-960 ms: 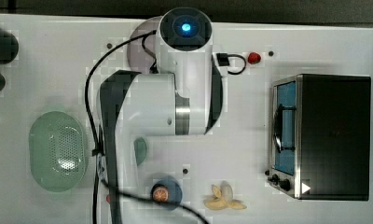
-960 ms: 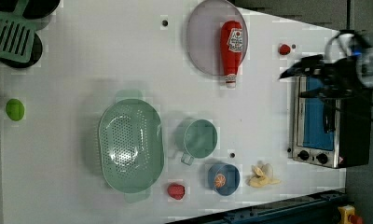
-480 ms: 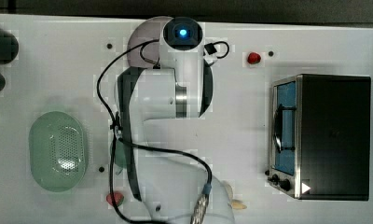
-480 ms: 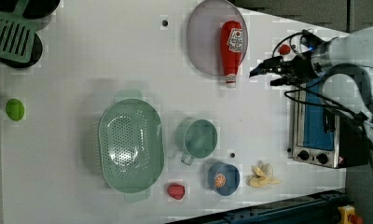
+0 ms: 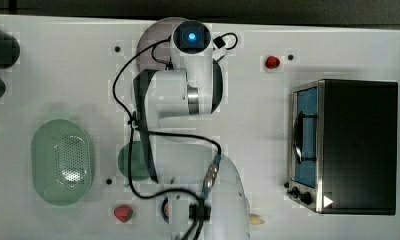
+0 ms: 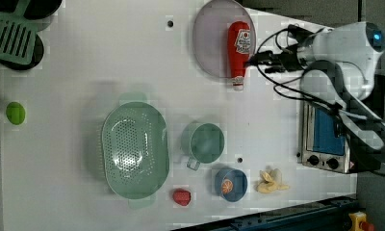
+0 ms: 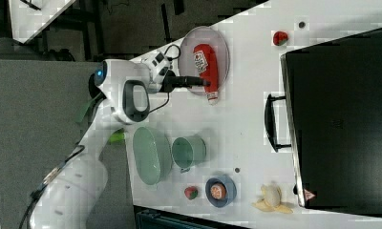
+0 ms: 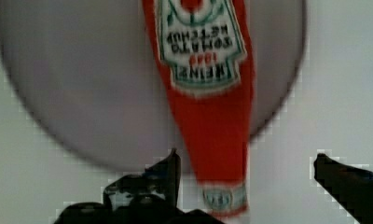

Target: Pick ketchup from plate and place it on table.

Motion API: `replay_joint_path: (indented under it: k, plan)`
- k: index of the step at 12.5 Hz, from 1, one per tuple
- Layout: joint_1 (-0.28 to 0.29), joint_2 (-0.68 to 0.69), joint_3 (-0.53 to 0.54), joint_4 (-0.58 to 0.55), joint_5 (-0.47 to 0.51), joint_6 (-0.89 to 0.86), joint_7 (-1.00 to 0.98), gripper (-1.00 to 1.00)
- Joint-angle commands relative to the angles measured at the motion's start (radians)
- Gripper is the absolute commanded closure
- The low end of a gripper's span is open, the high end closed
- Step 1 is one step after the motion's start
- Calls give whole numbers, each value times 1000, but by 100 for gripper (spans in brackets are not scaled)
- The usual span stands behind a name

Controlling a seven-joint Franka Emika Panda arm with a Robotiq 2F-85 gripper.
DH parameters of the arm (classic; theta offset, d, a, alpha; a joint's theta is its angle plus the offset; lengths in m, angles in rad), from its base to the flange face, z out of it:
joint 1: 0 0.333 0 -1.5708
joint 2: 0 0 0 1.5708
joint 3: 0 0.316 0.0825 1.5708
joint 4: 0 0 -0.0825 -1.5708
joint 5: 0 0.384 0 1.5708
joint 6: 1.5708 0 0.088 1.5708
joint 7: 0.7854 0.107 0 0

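Ketchup (image 8: pixel 208 116) label end and plate (image 8: pixel 82 93) cut off above open pincer (image 8: pixel 245 161).

The place looks like a robotics lab staged as a toy kitchen: a white worktop (image 6: pixel 109 72) bolted with a cabled robot arm (image 5: pixel 188 90) carries a small toaster oven (image 5: pixel 345 145), a green basket (image 6: pixel 135 150) and plastic play food.

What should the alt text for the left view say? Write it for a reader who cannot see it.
A white robot arm reaches in from the left view's right, its gripper with open jaws beside a red ketchup bottle lying on a pale round plate. Lower on the white table are a green basket, a green cup and a toaster oven.
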Motion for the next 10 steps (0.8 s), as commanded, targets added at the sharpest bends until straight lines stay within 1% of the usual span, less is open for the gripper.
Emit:
replay_joint_path:
  k: [1, 3, 5, 8, 9, 10]
  plan:
    - [25, 60, 11, 58, -16, 73, -39, -100]
    - [30, 108, 7, 90, -22, 102, -39, -100]
    - [30, 148, 0, 116, -58, 119, -39, -100]
    - [33, 197, 0, 130, -73, 199, -39, -100]
    - [36, 206, -1, 130, -73, 218, -39, -92]
    - [37, 206, 2, 132, -73, 226, -39, -68]
